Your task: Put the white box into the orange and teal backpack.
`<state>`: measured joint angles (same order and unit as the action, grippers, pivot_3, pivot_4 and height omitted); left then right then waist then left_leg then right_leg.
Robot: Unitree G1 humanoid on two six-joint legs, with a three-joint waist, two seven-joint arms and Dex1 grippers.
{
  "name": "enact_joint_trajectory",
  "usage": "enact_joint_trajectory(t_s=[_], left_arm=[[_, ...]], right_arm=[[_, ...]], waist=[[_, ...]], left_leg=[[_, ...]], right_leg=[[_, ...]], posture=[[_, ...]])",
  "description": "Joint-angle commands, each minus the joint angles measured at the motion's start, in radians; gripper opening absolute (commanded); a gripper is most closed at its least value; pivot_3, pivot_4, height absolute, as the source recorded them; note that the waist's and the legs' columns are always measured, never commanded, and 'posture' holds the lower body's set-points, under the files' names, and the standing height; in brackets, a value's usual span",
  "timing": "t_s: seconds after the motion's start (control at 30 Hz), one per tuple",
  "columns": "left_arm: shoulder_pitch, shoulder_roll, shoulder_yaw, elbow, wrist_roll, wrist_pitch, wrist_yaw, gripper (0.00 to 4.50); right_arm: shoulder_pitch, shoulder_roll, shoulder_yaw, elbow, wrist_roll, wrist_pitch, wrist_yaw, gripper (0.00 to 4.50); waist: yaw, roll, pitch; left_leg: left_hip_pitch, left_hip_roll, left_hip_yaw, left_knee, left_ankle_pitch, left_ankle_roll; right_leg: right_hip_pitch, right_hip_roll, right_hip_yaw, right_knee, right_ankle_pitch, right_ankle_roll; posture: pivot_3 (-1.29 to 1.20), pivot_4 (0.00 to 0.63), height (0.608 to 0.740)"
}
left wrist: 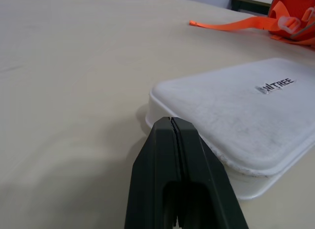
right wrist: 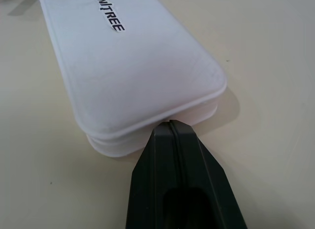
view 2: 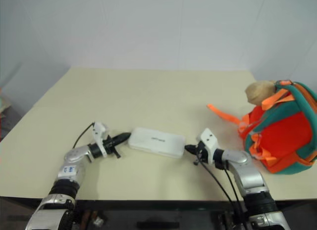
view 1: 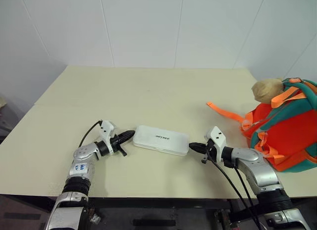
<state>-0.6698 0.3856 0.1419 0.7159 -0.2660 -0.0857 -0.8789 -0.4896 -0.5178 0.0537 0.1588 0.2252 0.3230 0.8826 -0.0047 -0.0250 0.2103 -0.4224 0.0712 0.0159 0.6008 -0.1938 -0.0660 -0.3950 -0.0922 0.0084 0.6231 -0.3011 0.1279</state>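
The white box (view 1: pixel 161 139) lies flat on the table near its front edge, dark lettering on its lid. My left gripper (view 1: pixel 132 133) is shut, with its tip against the box's left end (left wrist: pixel 167 103). My right gripper (view 1: pixel 190 146) is shut too, its tip pressed to the box's right end (right wrist: pixel 162 118). Neither holds anything; the box sits squeezed between the two tips. The orange and teal backpack (view 1: pixel 285 128) stands at the table's right edge with a tan plush toy (view 1: pixel 267 90) at its top, well right of the right gripper.
An orange webbing strap (view 1: pixel 225 112) trails from the backpack across the cream table (view 1: pixel 148 91) toward the middle. White tiled walls close off the back and sides. The table's front edge runs just under both arms.
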Motion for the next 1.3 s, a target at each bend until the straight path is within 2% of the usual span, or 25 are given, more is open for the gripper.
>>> enact_joint_trajectory(t_s=[0.03, 0.2, 0.43, 0.77, 0.87, 0.97, 1.07, 1.2, 1.23, 1.3], left_arm=[[0.005, -0.022, -0.027, -0.037, -0.007, 0.013, -0.040, 0.04], [0.064, -0.016, -0.034, -0.133, -0.043, 0.081, -0.098, 0.04], [0.145, -0.002, -0.027, -0.253, -0.053, 0.147, -0.099, 0.04], [0.150, 0.025, 0.008, -0.268, -0.041, 0.123, -0.052, 0.04], [0.146, 0.067, 0.022, -0.271, -0.053, 0.151, -0.064, 0.00], [0.147, 0.136, 0.028, -0.291, -0.071, 0.210, -0.105, 0.60], [0.148, 0.214, 0.040, -0.308, -0.099, 0.283, -0.161, 1.52], [0.140, 0.270, 0.052, -0.318, -0.146, 0.404, -0.207, 2.89], [0.131, 0.289, 0.054, -0.324, -0.171, 0.480, -0.221, 3.18], [0.105, 0.326, 0.043, -0.330, -0.217, 0.624, -0.268, 3.84]], right_arm=[[-0.014, 0.002, -0.014, -0.034, 0.019, -0.010, 0.008, 0.00], [-0.024, -0.002, -0.018, -0.016, 0.011, -0.019, 0.017, 0.00], [-0.062, -0.002, -0.014, 0.041, -0.003, -0.047, 0.035, 0.00], [-0.069, -0.016, -0.032, 0.044, 0.015, 0.000, 0.056, 0.00], [-0.071, -0.038, -0.059, 0.036, 0.024, 0.037, 0.044, 0.61], [-0.076, -0.086, -0.082, 0.038, 0.034, 0.065, 0.057, 1.62], [-0.094, -0.141, -0.113, 0.033, 0.068, 0.133, 0.079, 2.62], [-0.126, -0.169, -0.132, 0.039, 0.087, 0.188, 0.074, 4.06], [-0.147, -0.171, -0.140, 0.039, 0.105, 0.237, 0.069, 4.37], [-0.196, -0.187, -0.143, 0.019, 0.175, 0.433, 0.084, 4.50]], waist=[[0.002, 0.000, 0.000], [0.002, 0.000, 0.000], [0.001, 0.000, 0.000], [0.002, 0.000, 0.000], [0.000, 0.000, 0.000], [0.000, 0.000, 0.000], [0.000, 0.000, 0.000], [0.000, 0.000, 0.000], [-0.001, 0.000, 0.000], [-0.002, 0.000, 0.000]], left_leg=[[0.000, 0.000, 0.000, 0.000, 0.000, 0.000], [0.000, 0.000, 0.000, 0.000, 0.000, 0.000], [0.000, 0.000, 0.000, 0.000, 0.000, 0.000], [0.000, 0.000, 0.000, 0.000, 0.000, 0.000], [0.000, 0.000, 0.000, 0.000, 0.000, 0.000], [0.000, 0.000, 0.000, -0.001, 0.000, 0.000], [0.000, 0.000, 0.000, -0.002, 0.000, 0.000], [0.000, 0.000, 0.000, -0.004, 0.000, 0.000], [0.000, 0.000, 0.000, -0.004, 0.000, 0.000], [0.000, 0.000, 0.000, -0.004, 0.000, 0.000]], right_leg=[[0.000, 0.000, 0.000, 0.000, 0.000, 0.000], [0.000, 0.000, 0.000, 0.000, 0.000, 0.000], [0.000, 0.000, 0.000, 0.000, 0.000, 0.000], [0.000, 0.000, 0.000, 0.000, 0.000, 0.000], [0.000, 0.000, 0.000, 0.000, 0.000, 0.000], [0.000, 0.000, 0.000, 0.000, 0.000, 0.000], [-0.001, 0.000, 0.000, -0.002, 0.000, 0.000], [-0.001, 0.000, 0.000, -0.002, 0.000, -0.001], [-0.001, 0.000, 0.000, -0.002, -0.001, -0.001], [-0.001, 0.000, 0.000, -0.002, -0.001, -0.001]], posture=[[0.00, 0.150, 0.740], [0.00, 0.150, 0.740], [0.00, 0.150, 0.740], [0.00, 0.150, 0.740], [0.00, 0.150, 0.740], [0.00, 0.150, 0.740], [0.00, 0.150, 0.740], [0.00, 0.150, 0.740], [0.00, 0.150, 0.740], [0.00, 0.150, 0.740]])
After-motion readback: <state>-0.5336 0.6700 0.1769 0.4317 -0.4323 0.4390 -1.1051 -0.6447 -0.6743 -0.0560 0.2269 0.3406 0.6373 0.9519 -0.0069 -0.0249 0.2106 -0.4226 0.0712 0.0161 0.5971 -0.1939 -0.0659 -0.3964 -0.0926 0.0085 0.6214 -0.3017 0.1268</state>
